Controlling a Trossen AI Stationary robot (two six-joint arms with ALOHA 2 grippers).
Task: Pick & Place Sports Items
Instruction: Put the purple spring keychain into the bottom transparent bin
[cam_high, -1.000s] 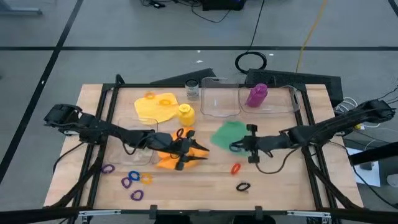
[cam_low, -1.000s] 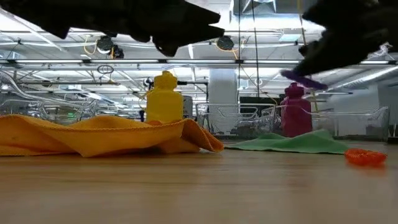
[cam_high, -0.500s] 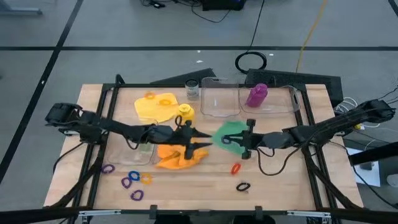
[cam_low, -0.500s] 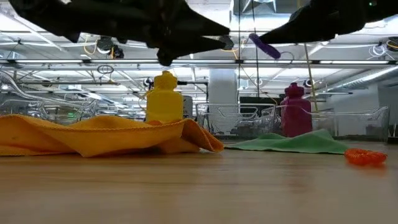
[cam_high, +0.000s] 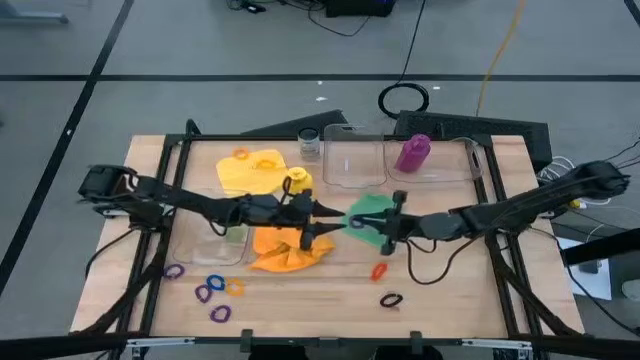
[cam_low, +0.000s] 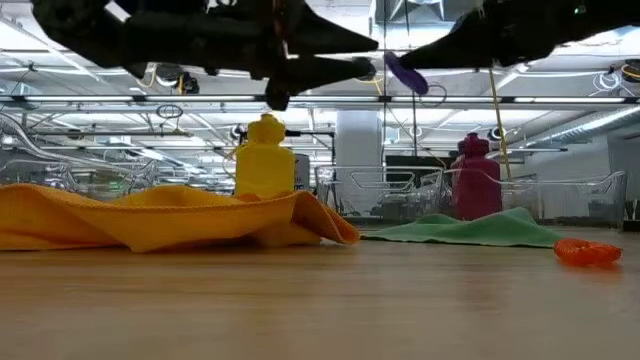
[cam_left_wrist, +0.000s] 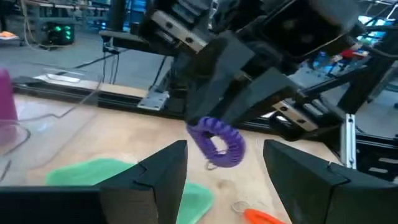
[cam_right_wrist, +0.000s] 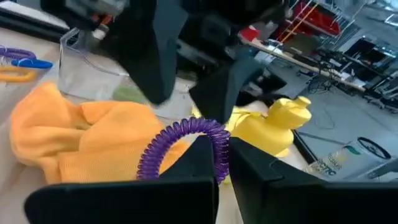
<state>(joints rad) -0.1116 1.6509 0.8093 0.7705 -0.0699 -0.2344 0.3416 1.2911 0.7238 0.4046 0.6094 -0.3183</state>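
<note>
My right gripper (cam_high: 362, 222) is shut on a purple coiled elastic ring (cam_right_wrist: 184, 142) in the air above the table's middle, over the green cloth (cam_high: 372, 212). My left gripper (cam_high: 330, 214) faces it with its fingers open. The ring (cam_left_wrist: 217, 140) hangs just ahead of the gap between those fingers and touches neither. Below lie the orange cloth (cam_high: 285, 250) and the yellow bottle (cam_high: 297, 181), which stands upright on the table. The purple bottle (cam_high: 412, 153) stands in a clear box. My right gripper pinches one spot of the purple ring's loop (cam_right_wrist: 215, 140) between its two fingertips. The fingers come about level from the table's right side. The ring is lifted clear of the table and sticks out past the fingertips toward my left gripper.
A yellow cloth (cam_high: 250, 170) with small rings on it lies at the far left. Several loose rings (cam_high: 212, 290) lie near the left front, and an orange ring (cam_high: 379, 270) and a black ring (cam_high: 390, 299) at the right front. Clear boxes (cam_high: 355, 165) and a drink can (cam_high: 309, 143) stand at the far edge.
My right gripper has risen with the purple ring and tipped from slanting down to about level, moving toward the table's left. My left gripper has moved toward the far edge and the right gripper, rolling its wrist and staying open. The ring has been lifted high above the green cloth.
</note>
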